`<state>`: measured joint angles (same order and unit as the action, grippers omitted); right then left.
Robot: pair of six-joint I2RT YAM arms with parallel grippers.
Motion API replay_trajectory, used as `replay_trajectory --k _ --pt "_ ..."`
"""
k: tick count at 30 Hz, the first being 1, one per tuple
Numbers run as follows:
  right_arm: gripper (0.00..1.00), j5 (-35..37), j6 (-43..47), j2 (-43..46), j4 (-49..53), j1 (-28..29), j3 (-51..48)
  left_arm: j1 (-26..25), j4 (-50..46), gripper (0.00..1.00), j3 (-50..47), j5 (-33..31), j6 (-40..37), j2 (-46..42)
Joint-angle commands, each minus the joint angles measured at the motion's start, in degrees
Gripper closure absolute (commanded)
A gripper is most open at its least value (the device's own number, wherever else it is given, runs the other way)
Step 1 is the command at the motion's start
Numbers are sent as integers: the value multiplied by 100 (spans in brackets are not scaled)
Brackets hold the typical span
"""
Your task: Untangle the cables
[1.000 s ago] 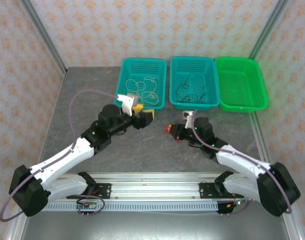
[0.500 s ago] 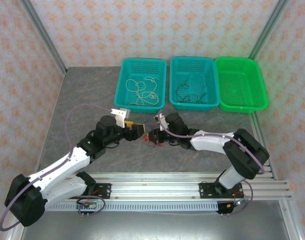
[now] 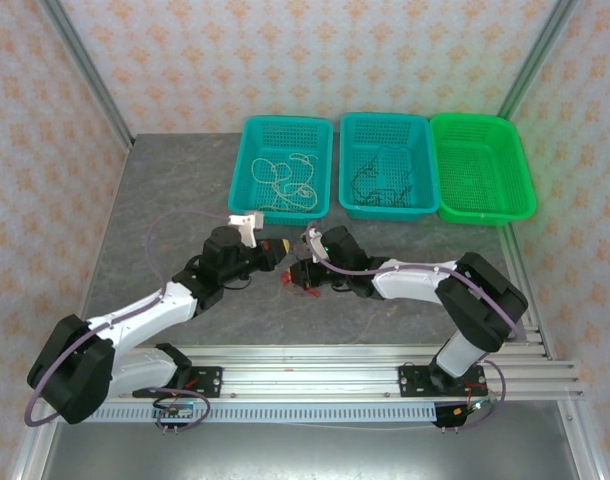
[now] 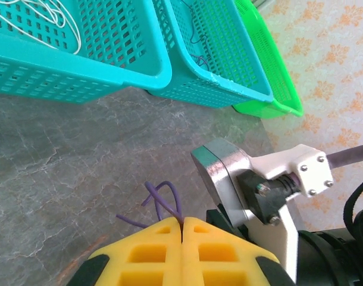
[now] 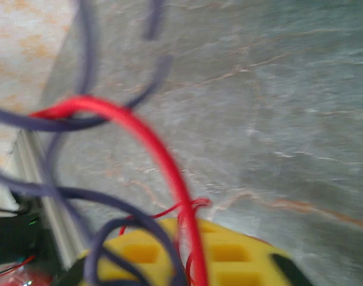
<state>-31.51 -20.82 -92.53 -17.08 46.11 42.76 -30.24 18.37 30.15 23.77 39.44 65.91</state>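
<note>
A small tangle of cables, red [image 3: 303,285] and thin purple, hangs between my two grippers above the middle of the grey table [image 3: 165,210]. My left gripper [image 3: 280,253] [image 4: 182,221] is shut, its yellow pads pinching a thin purple cable [image 4: 162,199] that loops out ahead of them. My right gripper [image 3: 301,272] [image 5: 205,250] faces it from the right, close by. A red cable [image 5: 152,143] runs down into the narrow slit between its yellow pads, and purple cable loops [image 5: 68,122] cross in front. That view is blurred.
Three baskets stand in a row at the back: a teal one [image 3: 247,185] holding cream-white cables [image 3: 285,180], a teal one [image 3: 425,205] holding black cables [image 3: 380,180], and a green one [image 3: 482,212]. The right arm's wrist mount [image 4: 229,179] sits just right of my left fingers.
My left gripper came down toward the tangle and shut on the purple cable. The right arm swung left across the table, bringing the red cable with it.
</note>
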Motion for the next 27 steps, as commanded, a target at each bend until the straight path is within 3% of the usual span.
replay_trajectory --k 1,5,11,16,21,27 --pt "76 1439 175 -25 612 26 -51 172 -195 100 -4 -382 133 -557" --pt "75 2370 161 -120 1102 -26 -172 391 -1037 100 46 -735 53 -1530" --pt "75 2733 -337 -123 859 -287 -581 581 -2845 100 479 -1993 -151 -2730" --pt "77 3070 -757 -27 1175 -645 -719 604 -3496 100 532 -2756 -352 -3415" --pt "71 2629 -522 501 1050 -691 -881 606 -3469 100 562 -2339 -364 -3462" --pt "44 2269 -651 1927 850 -691 -1164 601 -1968 100 697 -1018 -17 -2840"
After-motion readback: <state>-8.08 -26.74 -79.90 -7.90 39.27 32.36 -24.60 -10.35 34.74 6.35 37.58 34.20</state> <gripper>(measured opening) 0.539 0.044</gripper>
